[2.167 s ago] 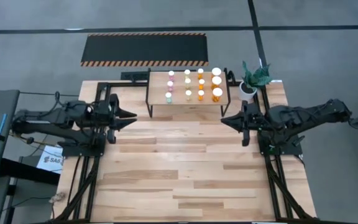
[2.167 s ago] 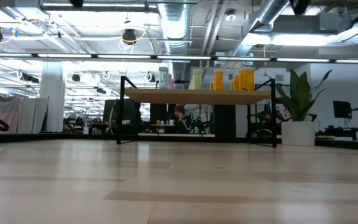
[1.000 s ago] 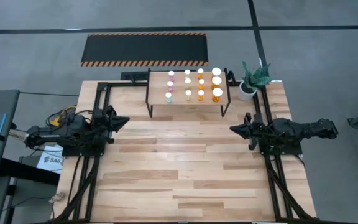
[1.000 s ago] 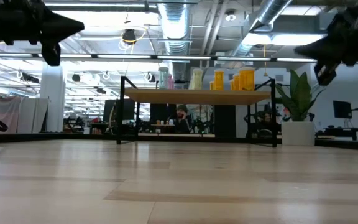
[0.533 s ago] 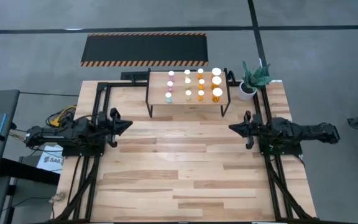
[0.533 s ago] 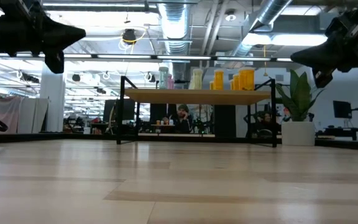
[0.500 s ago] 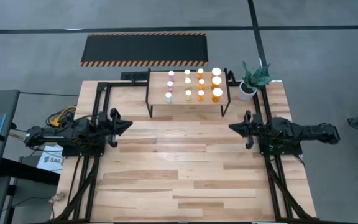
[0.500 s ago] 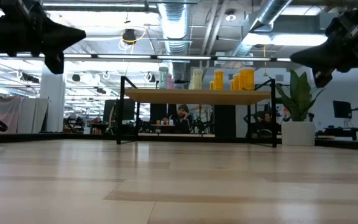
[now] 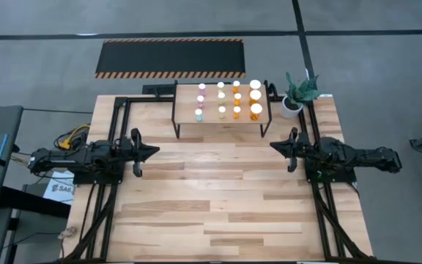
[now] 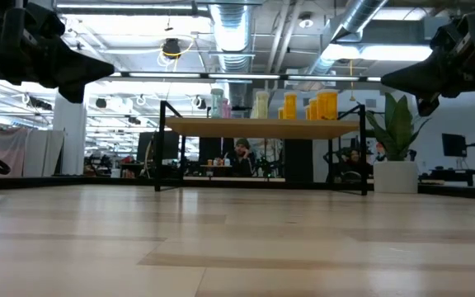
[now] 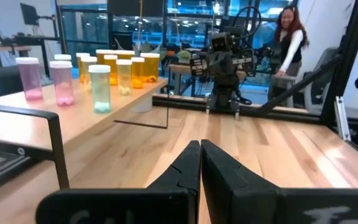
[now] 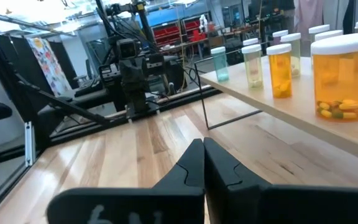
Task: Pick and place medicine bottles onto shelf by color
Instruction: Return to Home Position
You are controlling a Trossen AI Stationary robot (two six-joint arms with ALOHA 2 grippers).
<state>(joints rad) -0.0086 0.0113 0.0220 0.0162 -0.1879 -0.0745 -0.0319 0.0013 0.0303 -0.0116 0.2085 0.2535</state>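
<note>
The left claw is pinched fully closed with nothing in it, hanging above the worktop near its left side. Facing it, well apart, the right claw is likewise closed and empty. Between the two claws, but set back from both toward the far edge, stands the shelf. It carries the medicine bottles upright in rows, with pink and greenish ones at the left claw's end and orange ones at the right claw's end. A potted plant sits just behind the right claw.
</note>
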